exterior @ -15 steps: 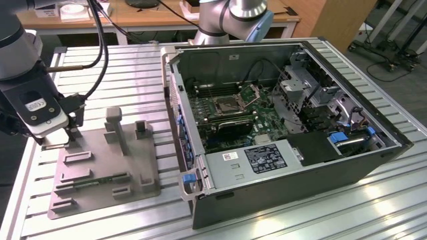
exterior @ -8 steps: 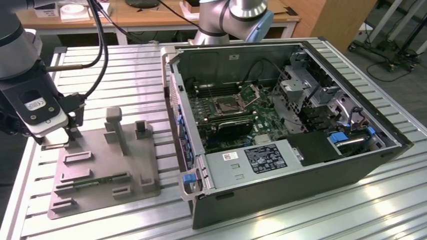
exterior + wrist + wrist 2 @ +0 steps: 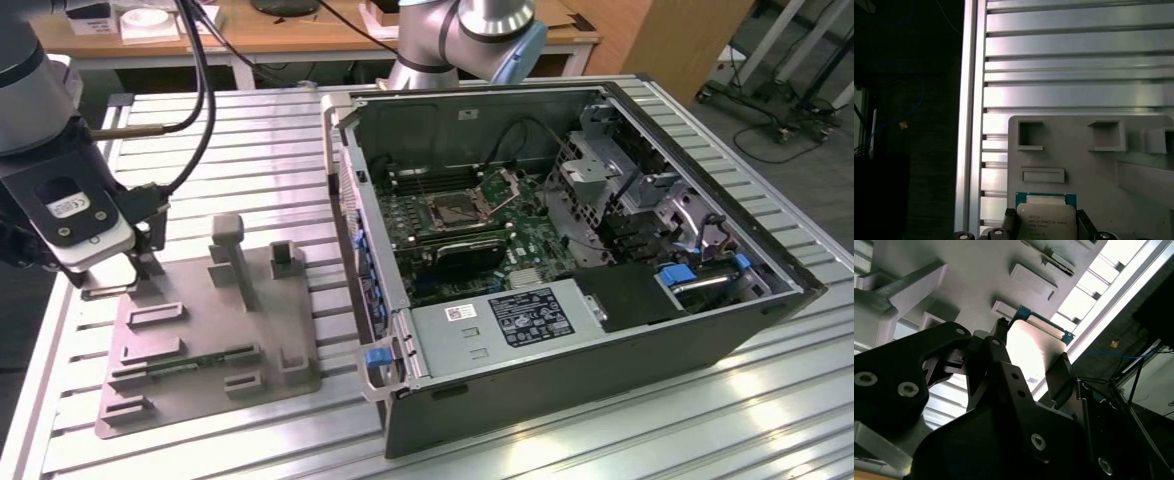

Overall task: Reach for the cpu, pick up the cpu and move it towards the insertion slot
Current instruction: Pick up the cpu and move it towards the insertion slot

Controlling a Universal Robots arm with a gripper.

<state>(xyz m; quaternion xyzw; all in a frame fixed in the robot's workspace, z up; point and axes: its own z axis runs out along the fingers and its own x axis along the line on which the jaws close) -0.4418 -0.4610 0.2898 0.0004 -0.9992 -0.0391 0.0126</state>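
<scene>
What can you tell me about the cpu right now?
The cpu is a small flat square chip, silver-grey metal top with print, thin green rim. It faces up at a corner of the grey plastic fixture, and the fingers of the tool sit against two opposite sides. In the second wrist view its top glares brightly. It is clear of the fixture.

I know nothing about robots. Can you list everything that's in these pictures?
table: one, ribbed silver metal, under everything.
fixture: one, grey plastic, on the table, exterior view's left.
circuit strip: one, green, in the fixture.
cpu: one, silver top, green rim, gripped at the fixture.
computer case: one, dark, open, exterior view's right.
insertion slot: one, silver frame, inside the case.
arms: two, grey, one above the fixture, one behind the case.
hand: one, black, shut on the cpu.
</scene>
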